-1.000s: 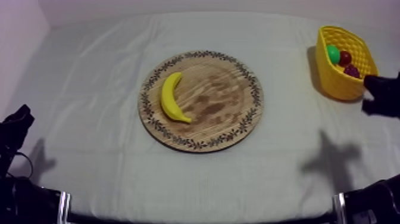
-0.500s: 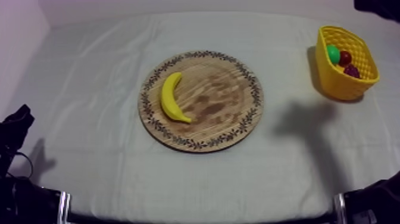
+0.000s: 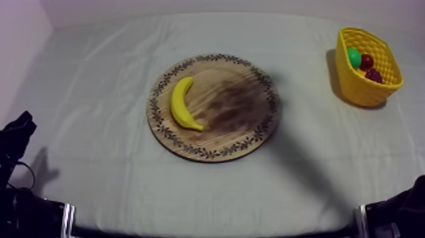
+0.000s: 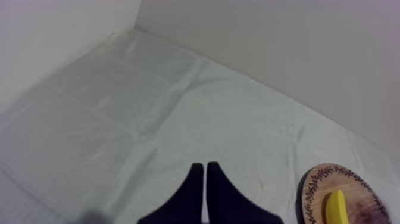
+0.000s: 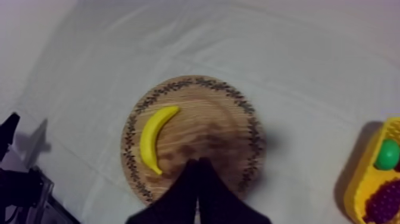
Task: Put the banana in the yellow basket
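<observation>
A yellow banana lies on the left half of the round wooden board at the table's middle. The yellow basket stands at the far right with fruit inside. In the right wrist view my right gripper is shut on nothing, its fingers a narrow wedge high over the board, right of the banana. A dark shadow covers the board's right half. My left gripper rests low at the left edge; its wrist view shows the gripper shut on nothing over bare cloth.
Inside the basket lie a green fruit, a small red fruit and a bunch of grapes. A wall runs along the table's far and left sides. Open cloth lies between board and basket.
My right gripper, beside the basket a second ago, has risen out of the top view. Its shadow slid left across the cloth onto the board. Banana and left arm have not moved.
</observation>
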`<state>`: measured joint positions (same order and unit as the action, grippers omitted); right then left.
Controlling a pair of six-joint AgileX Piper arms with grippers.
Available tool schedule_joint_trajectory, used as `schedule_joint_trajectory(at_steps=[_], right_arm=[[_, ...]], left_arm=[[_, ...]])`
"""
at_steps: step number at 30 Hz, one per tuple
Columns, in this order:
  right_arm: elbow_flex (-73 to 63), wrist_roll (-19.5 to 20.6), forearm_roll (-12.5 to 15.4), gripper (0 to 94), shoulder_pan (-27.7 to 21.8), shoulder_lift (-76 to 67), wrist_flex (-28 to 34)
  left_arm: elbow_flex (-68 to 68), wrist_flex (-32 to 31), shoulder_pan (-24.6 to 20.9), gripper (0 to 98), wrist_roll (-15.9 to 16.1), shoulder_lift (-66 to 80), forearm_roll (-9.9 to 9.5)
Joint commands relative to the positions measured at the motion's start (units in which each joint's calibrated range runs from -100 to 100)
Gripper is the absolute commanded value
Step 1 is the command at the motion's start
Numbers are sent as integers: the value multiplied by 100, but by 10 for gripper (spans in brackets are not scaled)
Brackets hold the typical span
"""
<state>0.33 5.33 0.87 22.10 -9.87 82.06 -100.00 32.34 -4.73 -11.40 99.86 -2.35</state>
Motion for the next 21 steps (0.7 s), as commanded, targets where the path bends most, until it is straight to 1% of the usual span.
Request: schedule_joint_trajectory(at_steps=[1, 7, 16, 18, 21], right_arm=[[-33, 109, -36, 2, 280, 424, -8], [-96, 402, -90, 2, 643, 1215, -66], [-493, 758, -84, 8, 833, 2321, -123], [-636, 824, -58, 33, 829, 2521, -108], [-837, 923, -7, 113, 820, 2759, -68]], left_arm=[[0, 0, -1, 1, -1, -4, -2], [0, 0, -1, 1, -1, -4, -2], [0, 0, -1, 1, -1, -4, -2], [0, 0, -1, 1, -1, -4, -2], [0, 0, -1, 1, -1, -4, -2]])
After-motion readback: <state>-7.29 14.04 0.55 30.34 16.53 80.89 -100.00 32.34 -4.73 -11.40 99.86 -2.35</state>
